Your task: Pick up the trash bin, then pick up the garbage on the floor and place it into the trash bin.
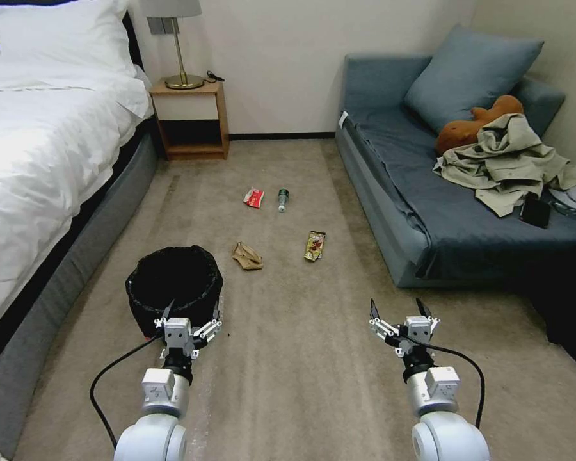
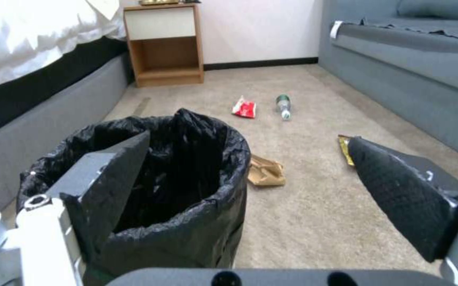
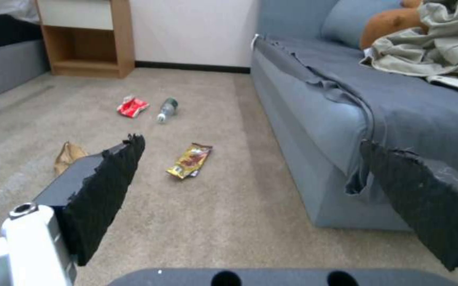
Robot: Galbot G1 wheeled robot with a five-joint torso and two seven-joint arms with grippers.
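Observation:
The trash bin point(image 1: 141, 301), low and round with a black bag liner, stands on the carpet near the bed. My left gripper point(image 1: 192, 309) is open at the bin's near right rim; in the left wrist view one finger point(image 2: 107, 178) overlaps the bin point(image 2: 197, 226) and the other point(image 2: 404, 190) is over carpet. The garbage lies beyond: a brown paper wad point(image 1: 247, 256), a red-and-white wrapper point(image 1: 254, 197), a small bottle point(image 1: 282, 199) and a gold-brown snack packet point(image 1: 315, 245). My right gripper point(image 1: 397, 307) hangs open over bare carpet, nothing in it.
A bed point(image 1: 45, 141) runs along the left, with a wooden nightstand point(image 1: 192, 121) and lamp at the far wall. A blue sofa point(image 1: 429, 218) on the right holds a beige shirt point(image 1: 505, 160) and a brown plush toy point(image 1: 467, 128). Open carpet lies between them.

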